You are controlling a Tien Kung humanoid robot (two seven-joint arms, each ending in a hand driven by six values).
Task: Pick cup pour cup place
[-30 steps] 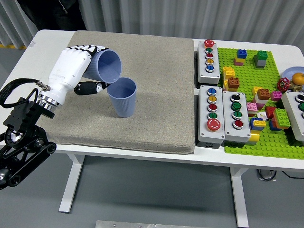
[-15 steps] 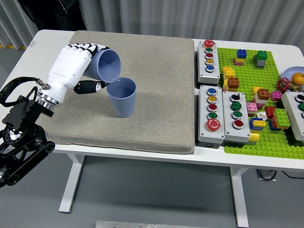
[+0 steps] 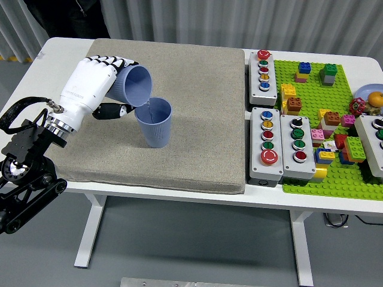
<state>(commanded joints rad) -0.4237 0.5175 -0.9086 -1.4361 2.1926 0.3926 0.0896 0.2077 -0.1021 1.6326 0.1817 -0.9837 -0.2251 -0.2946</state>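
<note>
Left robot hand [image 3: 96,86] comes in from 9 o'clock, white shell with black fingers [image 3: 111,60] wrapped around a blue ribbed cup [image 3: 133,85] — grasping it, tilted hard so its open mouth faces 4 o'clock and down. The tipped cup's lower rim sits just over the rim of a second blue ribbed cup [image 3: 154,122], which stands upright on the grey mat [image 3: 197,107], left of the mat's centre. Whether the two rims touch is unclear. A thin pale streak shows at the lip between them; contents can't be made out.

The mat lies on the left part of the white desk [image 3: 66,57]. At 3 o'clock of the mat — three grey button boxes [image 3: 264,70], [image 3: 266,144], [image 3: 297,146] with coloured buttons, then a green baseplate [image 3: 326,179] scattered with toy bricks. Another button box [image 3: 374,140] is cut off at the right edge, with an orange round item [image 3: 375,98] near it.

A dark-clothed person [image 3: 72,15] stands at the far side, 11 o'clock, hands not visible.
</note>
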